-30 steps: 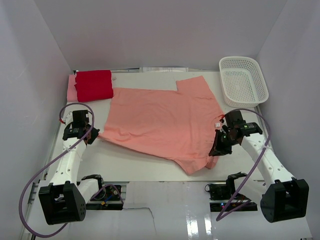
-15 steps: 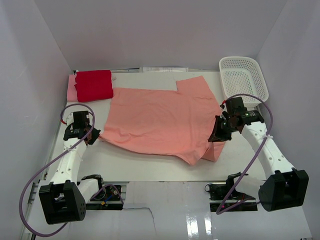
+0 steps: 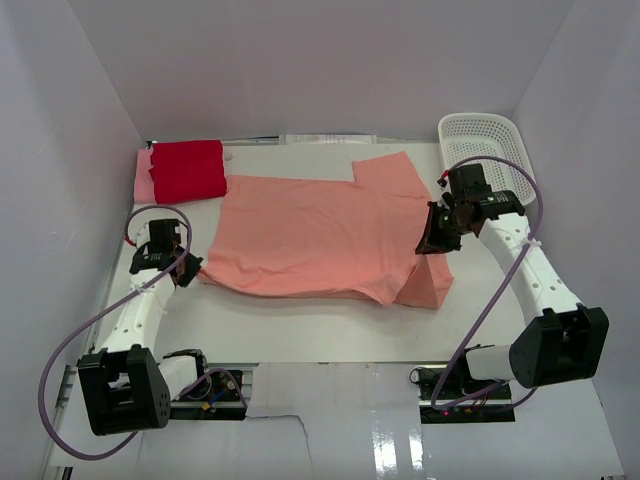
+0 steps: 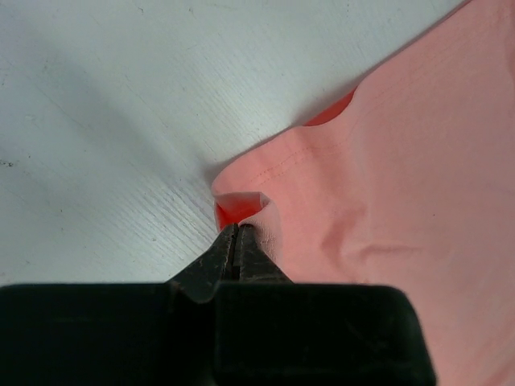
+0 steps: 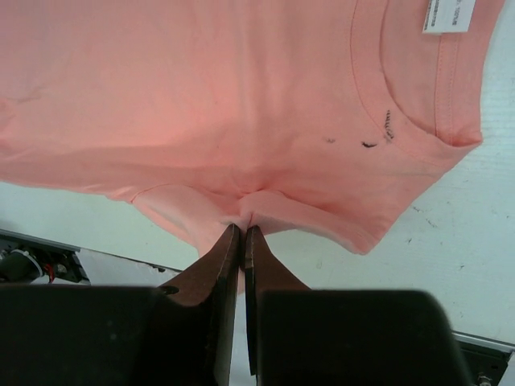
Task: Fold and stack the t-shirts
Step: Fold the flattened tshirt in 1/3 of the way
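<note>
One red t-shirt (image 3: 187, 169) lies folded far left of the basket (image 3: 487, 160), while the salmon t-shirt (image 3: 320, 235) just beside that basket seems only at its first fold, with the left gripper (image 3: 190, 268) and right gripper (image 3: 435, 243) both closed on its edges.

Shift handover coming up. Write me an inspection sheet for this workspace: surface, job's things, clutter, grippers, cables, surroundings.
Surface: white table, bare along the near side.
Job's things: salmon t-shirt spread out, near right part lifted; folded red shirt on a pink shirt, far left corner.
Clutter: white basket, far right corner.
Grippers: left gripper shut on the salmon t-shirt's edge; right gripper shut on its edge near the collar.
Cables: purple cable looping beside each arm.
Surroundings: white walls on three sides.
</note>
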Action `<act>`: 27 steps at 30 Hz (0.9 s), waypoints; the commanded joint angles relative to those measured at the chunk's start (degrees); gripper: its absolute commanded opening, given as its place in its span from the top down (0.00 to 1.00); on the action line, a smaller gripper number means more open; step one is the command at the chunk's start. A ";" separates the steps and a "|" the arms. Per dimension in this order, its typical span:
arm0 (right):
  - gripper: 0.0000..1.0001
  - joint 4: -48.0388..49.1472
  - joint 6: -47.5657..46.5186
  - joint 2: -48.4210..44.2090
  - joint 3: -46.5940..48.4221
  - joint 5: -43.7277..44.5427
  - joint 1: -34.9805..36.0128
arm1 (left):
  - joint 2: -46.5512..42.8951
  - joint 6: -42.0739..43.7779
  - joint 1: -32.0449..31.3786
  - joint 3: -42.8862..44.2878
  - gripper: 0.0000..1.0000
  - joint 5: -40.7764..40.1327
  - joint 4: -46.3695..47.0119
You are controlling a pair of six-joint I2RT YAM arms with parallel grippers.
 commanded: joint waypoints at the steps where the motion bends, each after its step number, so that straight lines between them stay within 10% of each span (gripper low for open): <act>1: 0.92 1.17 -1.90 1.72 3.56 1.51 0.10 | 0.85 0.18 0.46 1.98 1.00 0.73 2.41; 27: 0.92 2.22 -4.54 12.18 16.48 2.04 -3.07 | 9.81 0.89 0.46 10.24 1.00 1.61 6.18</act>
